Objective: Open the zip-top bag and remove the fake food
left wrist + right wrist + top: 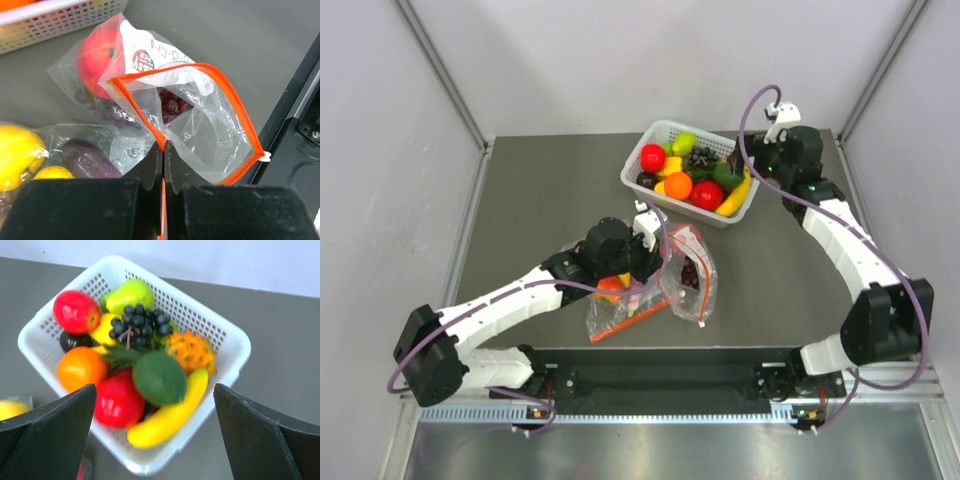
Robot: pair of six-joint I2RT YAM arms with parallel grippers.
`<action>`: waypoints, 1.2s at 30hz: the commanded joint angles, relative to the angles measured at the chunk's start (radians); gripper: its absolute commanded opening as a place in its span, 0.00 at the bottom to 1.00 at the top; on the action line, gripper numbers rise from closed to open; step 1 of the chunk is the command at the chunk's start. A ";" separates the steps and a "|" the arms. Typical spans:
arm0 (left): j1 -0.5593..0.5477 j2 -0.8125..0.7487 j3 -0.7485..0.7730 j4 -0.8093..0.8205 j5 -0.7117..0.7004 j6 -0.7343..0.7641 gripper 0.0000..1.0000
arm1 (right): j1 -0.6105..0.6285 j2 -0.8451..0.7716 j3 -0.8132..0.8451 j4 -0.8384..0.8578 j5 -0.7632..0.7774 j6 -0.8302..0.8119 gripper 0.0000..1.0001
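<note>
The zip-top bag lies on the worktop at the lower centre of the overhead view, just beside the end of the left arm. In the left wrist view its orange zip strip forms a gaping loop, and the left jaws are pinched tight on the strip at the bottom centre of the frame, holding the mouth up. The bag is open, so I judge the opening step done and the removal step to be in hand.

Fake food shows through the plastic: a red apple in the upper left of that frame and a bunch of dark-red grapes just inside the mouth. A second bag with yellow and purple pieces lies against it at the lower left and should be left alone.

The right arm is at the upper right of the overhead view. Its jaws are spread wide and hold nothing, hovering above the white basket full of fruit, well apart from the bag.

The next move, as I read it, calls for the right arm to swing across to the bag and enter through the orange loop. It would then close on the grapes or the apple while the left jaws keep their pinch, so the bag neither collapses nor lifts.
</note>
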 commanded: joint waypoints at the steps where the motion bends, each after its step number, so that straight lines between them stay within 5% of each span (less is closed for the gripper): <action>1: -0.001 -0.053 0.007 0.005 0.000 -0.011 0.00 | -0.006 -0.185 -0.089 0.023 0.004 0.011 1.00; 5: -0.001 -0.052 0.027 0.010 0.008 -0.023 0.00 | 0.131 -0.380 -0.207 -0.029 0.168 0.019 0.98; 8: -0.003 -0.047 0.047 0.008 0.025 -0.025 0.00 | 0.204 -0.509 -0.273 -0.093 0.118 0.049 0.97; 15: -0.003 -0.046 0.067 -0.001 0.020 -0.036 0.00 | 0.245 -0.735 -0.435 -0.080 -0.447 0.210 0.90; 18: -0.003 -0.047 0.067 0.005 0.017 -0.042 0.00 | 0.308 -0.755 -0.523 -0.018 -0.542 0.278 0.85; 24: -0.003 -0.038 0.073 0.008 0.020 -0.050 0.00 | 0.497 -0.671 -0.574 -0.029 -0.401 0.281 0.80; 30: -0.003 -0.050 0.069 0.008 0.019 -0.053 0.00 | 0.510 -0.516 -0.566 -0.023 -0.343 0.302 0.78; 36: -0.003 -0.058 0.061 0.007 0.034 -0.051 0.00 | 0.510 -0.370 -0.551 -0.041 -0.130 0.330 0.79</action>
